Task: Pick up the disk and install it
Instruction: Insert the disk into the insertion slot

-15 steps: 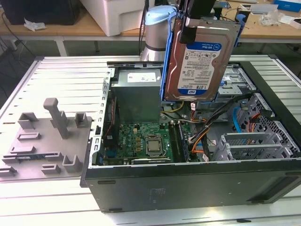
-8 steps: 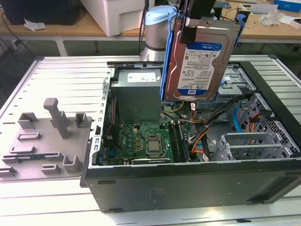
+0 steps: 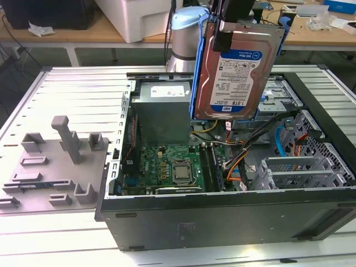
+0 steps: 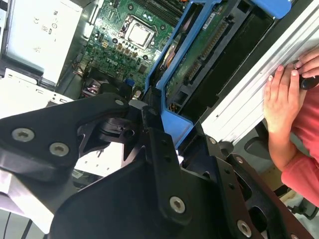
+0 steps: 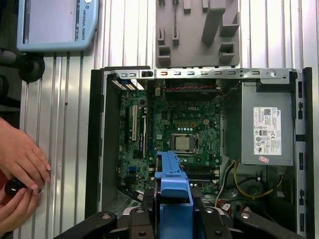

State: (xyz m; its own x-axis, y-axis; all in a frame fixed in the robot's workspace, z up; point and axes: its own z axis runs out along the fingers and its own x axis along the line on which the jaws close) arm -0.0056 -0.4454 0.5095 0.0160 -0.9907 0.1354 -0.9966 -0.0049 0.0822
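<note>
Your jaws are closed on the blue carrier frame (image 5: 173,191) of the disk (image 3: 239,69), holding it by one edge. The disk hangs label-out in the upper middle of the exterior view, lifted clear above the open computer case (image 3: 222,222). The grip is on the plastic frame and the drive itself, at one end, so the weight of the drive hangs below it. I judge a jolt or a quick turn could swing the disk or work it loose. The motherboard (image 3: 167,164) and its processor socket (image 3: 182,172) lie bare underneath. Loose orange and yellow cables (image 3: 236,161) lie between the board and the grey drive cage (image 3: 300,169) at the lower right of that view. They could catch a corner of the frame and drag it askew. The disk also looks tilted against the case walls, and if it meets its bay crooked it will likely jam or scrape. Watch the person's hand (image 5: 22,167) at the left edge of the first wrist view. It rests on the desk (image 5: 65,124) near the case, where the arm could strike it.
</note>
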